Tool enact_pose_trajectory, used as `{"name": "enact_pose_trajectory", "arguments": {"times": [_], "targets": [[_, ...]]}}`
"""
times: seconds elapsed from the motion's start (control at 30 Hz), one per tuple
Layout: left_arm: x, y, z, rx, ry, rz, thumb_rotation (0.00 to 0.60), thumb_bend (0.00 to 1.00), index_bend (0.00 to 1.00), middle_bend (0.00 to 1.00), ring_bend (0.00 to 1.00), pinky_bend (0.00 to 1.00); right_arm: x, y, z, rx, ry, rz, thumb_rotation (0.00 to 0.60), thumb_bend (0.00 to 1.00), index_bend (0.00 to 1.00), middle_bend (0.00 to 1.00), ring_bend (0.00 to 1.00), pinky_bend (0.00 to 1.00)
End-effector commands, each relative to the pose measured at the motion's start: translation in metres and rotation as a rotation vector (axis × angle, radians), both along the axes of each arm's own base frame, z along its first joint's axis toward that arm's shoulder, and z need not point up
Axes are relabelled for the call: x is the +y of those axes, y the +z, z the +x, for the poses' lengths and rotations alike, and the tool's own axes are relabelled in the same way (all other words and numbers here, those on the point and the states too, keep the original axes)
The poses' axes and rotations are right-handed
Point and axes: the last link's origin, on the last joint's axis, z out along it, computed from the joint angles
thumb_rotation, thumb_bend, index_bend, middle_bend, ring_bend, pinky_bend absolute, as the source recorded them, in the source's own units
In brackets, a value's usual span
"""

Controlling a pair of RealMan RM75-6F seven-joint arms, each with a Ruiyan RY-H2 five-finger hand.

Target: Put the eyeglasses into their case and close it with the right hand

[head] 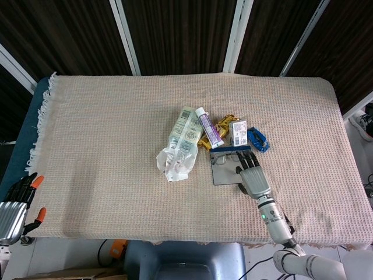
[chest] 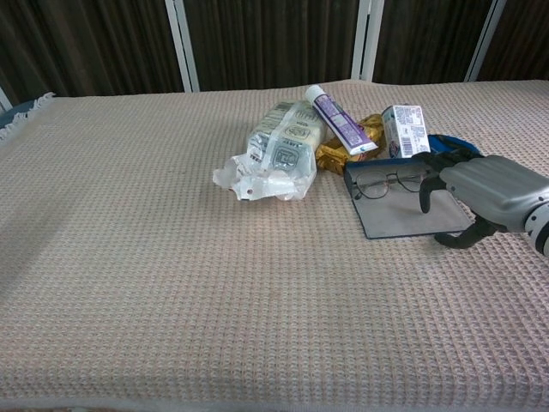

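Right hand [head: 253,177] overlaps open case [head: 224,171] edge

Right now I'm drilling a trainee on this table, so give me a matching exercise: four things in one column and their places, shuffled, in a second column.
Things:
1. glasses
2. tube
3. right hand
4. left hand

Places:
A. at the table's left edge, away from the clutter
B. lying in the open case
C. over the case's right side
D. propped on the plastic bag and gold wrapper

Pairs: 1-B, 2-D, 3-C, 4-A
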Motion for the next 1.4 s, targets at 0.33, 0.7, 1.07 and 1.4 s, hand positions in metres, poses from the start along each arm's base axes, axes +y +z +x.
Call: {"name": "enact_pose_trajectory", "arguments": {"times": [0.33, 0.7, 1.07, 1.4], "targets": [[0.000, 0.000, 0.000, 0.000, 0.001, 0.003, 0.600, 0.40, 0.00, 0.00, 0.00, 0.13, -0.009, -0.001, 0.005, -0.006, -0.002, -0.019, 0.600, 0.36, 0.54, 0.07, 0.00, 0.00], [0.000, 0.000, 0.000, 0.001, 0.003, 0.005, 0.600, 0.40, 0.00, 0.00, 0.00, 0.13, -0.023, 0.002, 0.012, -0.002, -0.001, -0.054, 0.600, 0.42, 0.55, 0.07, 0.00, 0.00], [0.000, -0.001, 0.000, 0.003, 0.005, 0.004, 0.600, 0.40, 0.00, 0.00, 0.00, 0.13, -0.031, 0.005, 0.014, -0.026, -0.012, -0.068, 0.600, 0.50, 0.57, 0.08, 0.00, 0.00], [0.001, -0.001, 0.000, 0.002, 0.010, 0.003, 0.600, 0.40, 0.00, 0.00, 0.00, 0.13, -0.047, -0.006, 0.026, -0.036, -0.021, -0.078, 0.600, 0.51, 0.61, 0.11, 0.00, 0.00]]}}
